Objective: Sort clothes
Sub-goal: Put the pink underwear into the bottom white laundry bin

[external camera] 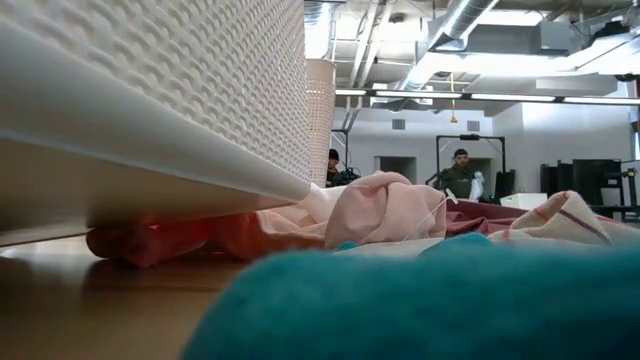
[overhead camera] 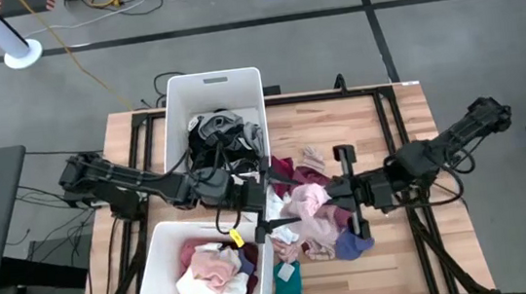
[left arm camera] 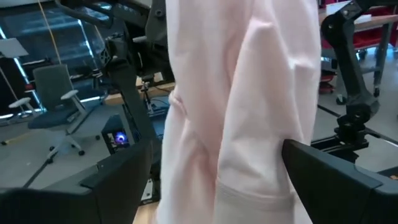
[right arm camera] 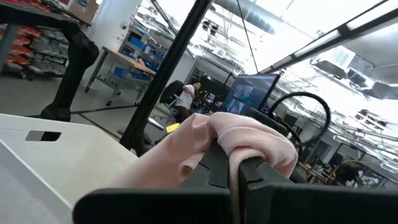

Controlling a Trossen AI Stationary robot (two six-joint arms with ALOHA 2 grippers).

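The clothes lie in a mixed heap [overhead camera: 315, 222] at the table's middle, with a teal piece [overhead camera: 287, 286] at the near edge. Out of the heap a pale pink garment [overhead camera: 308, 201] is held up. My right gripper [overhead camera: 332, 194] comes from the right and is shut on it. My left gripper [overhead camera: 279, 204] reaches in from the left and is open. Its fingers [left arm camera: 329, 177] stand on either side of the hanging pink cloth [left arm camera: 249, 93]; whether they touch it I cannot tell. My right gripper pinches a bunched fold of the pale pink garment [right arm camera: 249, 140] between its two shut fingers; the cloth drapes over the fingertips. The fingers come nearly level from the table's right side. The garment hangs below them; whether its lower end is clear of the heap I cannot tell.
Two white bins stand on the table's left half. The far bin [overhead camera: 179, 107] holds dark and grey clothes, and the near bin [overhead camera: 158, 266] holds pink and white ones. In the low view a bin wall [external camera: 150, 100] and teal cloth [external camera: 420, 300] fill the foreground. People stand in the room beyond.
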